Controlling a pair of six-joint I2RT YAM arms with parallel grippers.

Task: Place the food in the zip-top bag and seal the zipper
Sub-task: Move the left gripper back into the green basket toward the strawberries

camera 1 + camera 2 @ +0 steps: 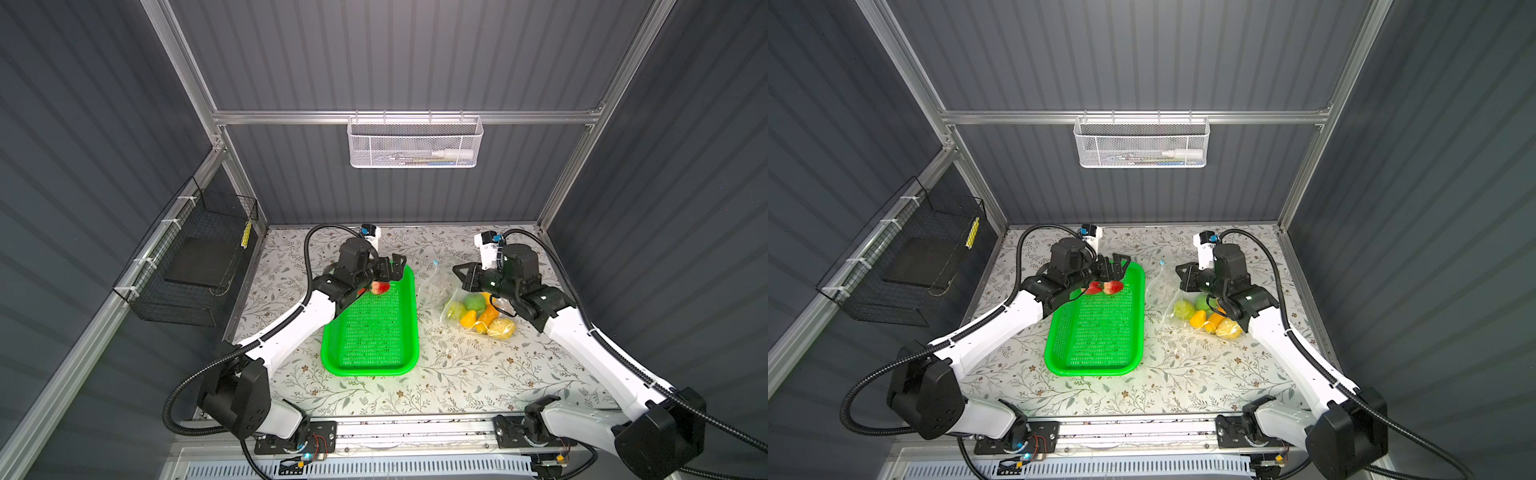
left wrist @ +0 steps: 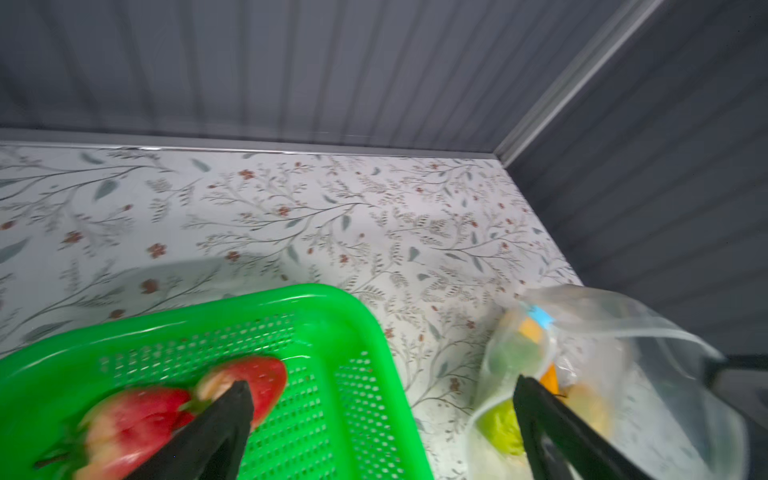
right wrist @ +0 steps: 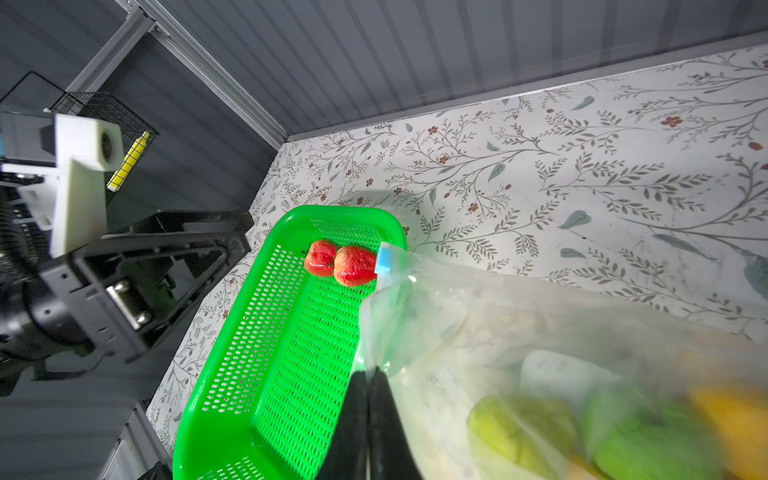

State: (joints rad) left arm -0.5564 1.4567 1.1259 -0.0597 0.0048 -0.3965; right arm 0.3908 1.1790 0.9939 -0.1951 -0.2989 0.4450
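The right wrist view shows the right gripper (image 3: 368, 376) jaws pinched shut on the zip-top bag (image 3: 478, 307) edge. Two strawberries (image 3: 353, 266) lie at the far end of the green basket (image 3: 291, 353), near the left gripper (image 1: 398, 264), its jaws wide and empty. Right of the basket on the tabletop (image 1: 457, 374), the bag holds green, yellow and orange fruits (image 1: 478, 305).

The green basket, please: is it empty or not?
Not empty: two red strawberries lie in the green basket, at its far end.
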